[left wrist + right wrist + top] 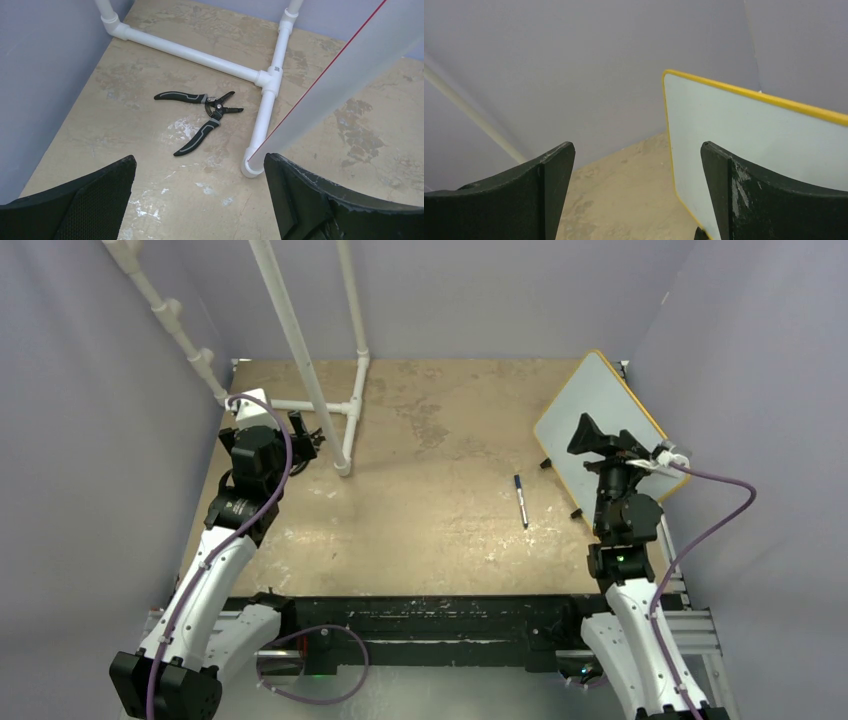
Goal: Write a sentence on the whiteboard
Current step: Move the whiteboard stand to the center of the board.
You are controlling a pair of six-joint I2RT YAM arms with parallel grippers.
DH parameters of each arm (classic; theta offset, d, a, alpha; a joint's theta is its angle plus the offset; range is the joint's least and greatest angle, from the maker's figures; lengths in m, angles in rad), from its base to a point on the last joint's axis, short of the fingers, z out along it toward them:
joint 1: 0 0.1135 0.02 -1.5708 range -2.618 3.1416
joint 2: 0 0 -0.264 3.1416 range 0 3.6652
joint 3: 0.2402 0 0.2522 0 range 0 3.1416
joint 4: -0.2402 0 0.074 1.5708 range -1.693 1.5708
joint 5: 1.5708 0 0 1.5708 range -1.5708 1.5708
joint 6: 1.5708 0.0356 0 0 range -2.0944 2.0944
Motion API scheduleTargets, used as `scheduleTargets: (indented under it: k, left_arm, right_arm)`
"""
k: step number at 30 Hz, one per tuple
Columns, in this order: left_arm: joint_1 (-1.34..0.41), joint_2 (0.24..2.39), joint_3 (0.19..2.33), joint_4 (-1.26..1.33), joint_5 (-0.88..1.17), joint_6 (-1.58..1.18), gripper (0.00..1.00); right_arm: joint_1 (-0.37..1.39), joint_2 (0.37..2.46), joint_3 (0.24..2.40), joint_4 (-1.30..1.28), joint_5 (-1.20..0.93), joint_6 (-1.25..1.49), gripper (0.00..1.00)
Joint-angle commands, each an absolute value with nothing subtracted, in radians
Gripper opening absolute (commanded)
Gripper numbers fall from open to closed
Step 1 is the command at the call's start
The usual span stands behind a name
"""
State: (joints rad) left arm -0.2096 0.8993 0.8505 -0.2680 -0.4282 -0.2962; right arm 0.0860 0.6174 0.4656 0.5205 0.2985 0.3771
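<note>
The whiteboard point(585, 410) stands tilted at the back right of the table, white with a yellow rim and small black feet. Its face shows no writing; the sentence is not in view. It also shows in the right wrist view point(744, 135), blank. A blue marker pen point(521, 500) lies on the table left of the board. My right gripper point(592, 436) is open and empty, raised in front of the board's lower part. My left gripper point(300, 435) is open and empty at the back left, near the white pipe frame.
A white PVC pipe frame point(345, 405) stands at the back left, with its T-joint on the table point(267, 80). Black and grey pliers point(207, 112) lie open beside it. Grey walls close in the table on three sides.
</note>
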Motion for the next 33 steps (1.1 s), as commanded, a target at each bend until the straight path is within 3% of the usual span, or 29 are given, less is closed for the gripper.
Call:
scheduleTargets:
  k: [1, 7, 13, 19, 26, 31, 33]
  left_arm:
    - [-0.206, 0.892, 0.881, -0.247, -0.408, -0.310, 0.99]
    - [-0.206, 0.893, 0.884, -0.250, -0.421, -0.325, 0.99]
    - [-0.206, 0.896, 0.876, -0.259, -0.410, -0.324, 0.99]
    - [-0.206, 0.903, 0.862, -0.268, -0.386, -0.313, 0.99]
    - [-0.206, 0.909, 0.861, -0.265, -0.367, -0.314, 0.99]
    - [-0.206, 0.908, 0.860, -0.266, -0.353, -0.315, 0.99]
    - [-0.206, 0.908, 0.859, -0.264, -0.347, -0.315, 0.99]
  right_arm:
    - [0.086, 0.583, 0.482, 0.339, 0.319, 0.446, 0.99]
    - [0.087, 0.596, 0.487, 0.186, 0.197, 0.495, 0.98]
    - [0.089, 0.739, 0.445, 0.184, 0.151, 0.586, 0.90]
    - [0.133, 0.898, 0.451, 0.223, 0.231, 0.708, 0.83]
    - [0.272, 1.067, 0.462, 0.290, 0.498, 0.898, 0.81]
    - [0.279, 1.234, 0.515, 0.298, 0.567, 0.989, 0.80]
    - [0.279, 1.305, 0.563, 0.255, 0.582, 1.008, 0.75]
